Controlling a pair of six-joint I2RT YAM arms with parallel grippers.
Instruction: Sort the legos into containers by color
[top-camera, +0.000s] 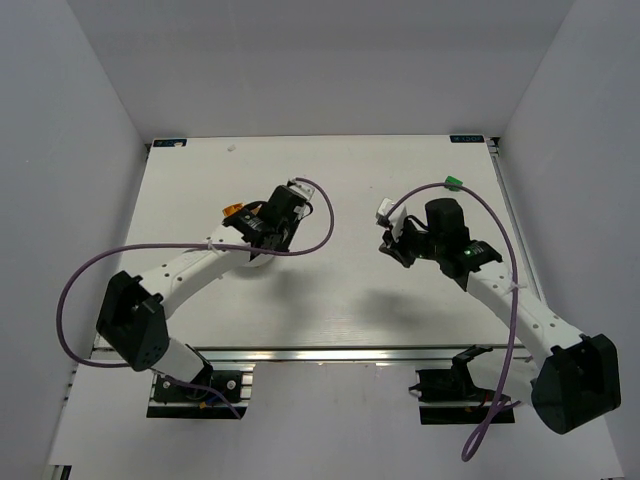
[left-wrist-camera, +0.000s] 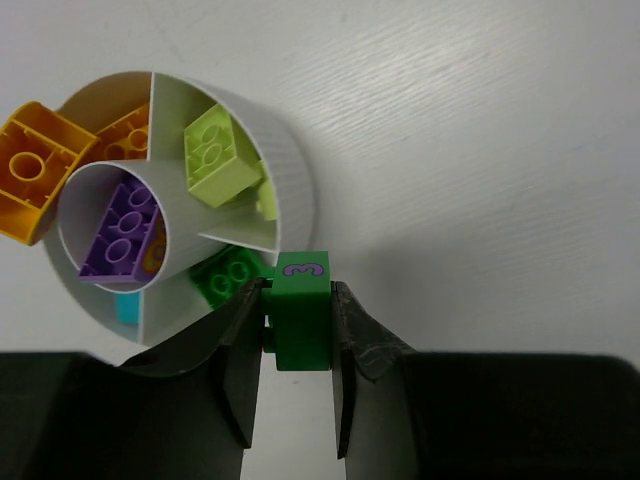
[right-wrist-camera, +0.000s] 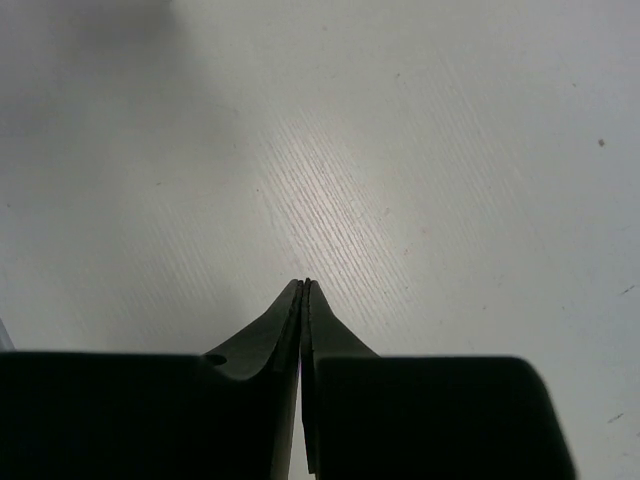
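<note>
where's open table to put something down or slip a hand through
The middle of the table, between the bowl and the shut right fingers, is bare, as is the stretch beyond it toward the far edge. Crowded: the bowl's side, where the left fingers grip a green brick.

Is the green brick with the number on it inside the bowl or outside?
Outside. The left gripper pinches the green brick right at the white bowl rim; it lies in no compartment.
</note>
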